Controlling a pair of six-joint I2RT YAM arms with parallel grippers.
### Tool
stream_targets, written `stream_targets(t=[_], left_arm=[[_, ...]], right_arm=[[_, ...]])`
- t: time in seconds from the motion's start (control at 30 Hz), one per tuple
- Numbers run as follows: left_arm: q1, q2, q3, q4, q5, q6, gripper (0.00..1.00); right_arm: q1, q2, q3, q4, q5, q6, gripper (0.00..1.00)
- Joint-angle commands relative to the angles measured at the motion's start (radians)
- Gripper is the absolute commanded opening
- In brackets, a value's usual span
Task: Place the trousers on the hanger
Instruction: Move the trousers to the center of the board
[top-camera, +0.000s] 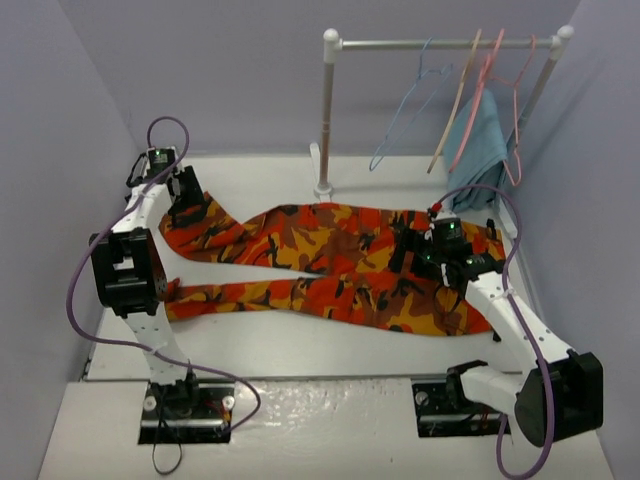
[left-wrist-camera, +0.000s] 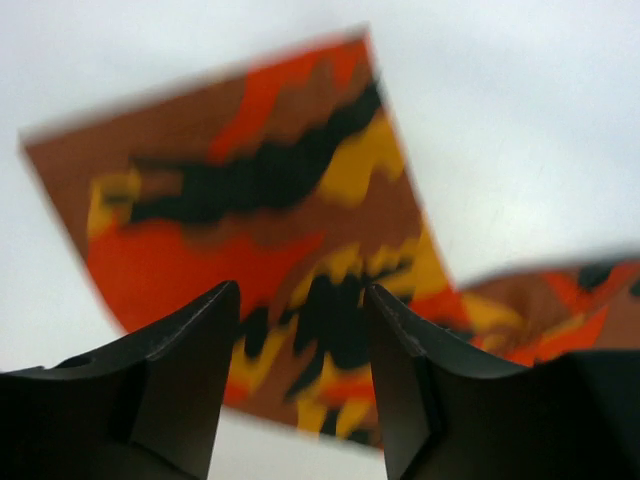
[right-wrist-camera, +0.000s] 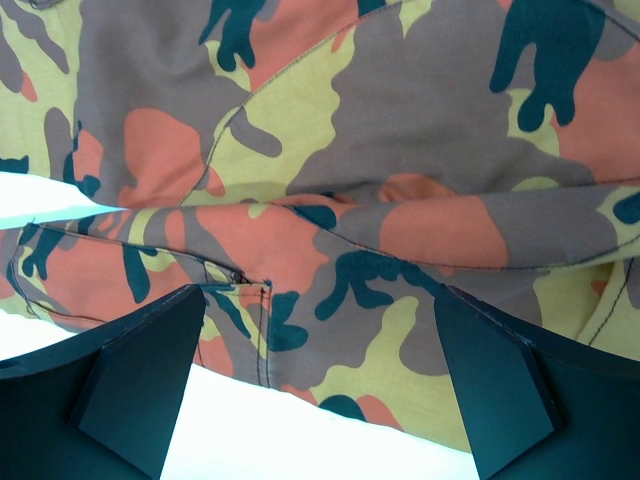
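Top external view: the trousers (top-camera: 330, 270) lie spread flat on the white table (top-camera: 300, 345), running from the left of the frame to the right of centre. Both legs point to the left and the wider waist end lies at the right. The left gripper (top-camera: 185, 205) sits at the upper left, at the end of the upper leg. The right gripper (top-camera: 408, 250) hangs over the waist end, right of centre. Several hangers hang by their hooks from the white rail (top-camera: 440, 43) at the upper right, well apart from the trousers and from both claws.

Left wrist view: the left gripper (left-wrist-camera: 300, 290) has its two dark fingers (left-wrist-camera: 190, 340) apart at the bottom of the frame, with nothing clamped between them. A blurred leg end of the trousers (left-wrist-camera: 250, 200) fills the middle of the frame beyond the fingertips. Whether the tips touch the cloth cannot be told.

Right wrist view: the right gripper (right-wrist-camera: 320, 300) stands wide apart, one finger in each lower corner. The trousers (right-wrist-camera: 400, 150) fill the upper and middle frame, with stitched seams showing between the fingers. The cloth's edge and bare table lie at the bottom, and nothing is gripped.
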Motion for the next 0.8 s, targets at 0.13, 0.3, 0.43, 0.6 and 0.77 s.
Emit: stream_targets(t=[0.13,0.3,0.43,0.6,0.77], left_arm=[[0.0,0.316,0.329,-0.042,0.122,0.016,0.2],[0.004,0.384,0.36,-0.071,0.112,-0.031,0.14],[0.032,0.471,0.436,-0.113,0.076,-0.082,0.13],[0.111,0.568,0.562,-0.158,0.058,-0.207,0.14],[0.175,0.624,0.664,-0.185,0.001,-0.287,0.14]], right_arm=[[0.011,0.031,0.055,0.072,0.043,0.018,0.97],[0.011,0.044,0.061,0.084,0.081,0.045,0.97],[0.013,0.067,0.062,0.107,0.097,0.062,0.97],[0.013,0.11,0.064,0.141,0.118,0.086,0.98],[0.013,0.168,0.073,0.18,0.157,0.096,0.98]])
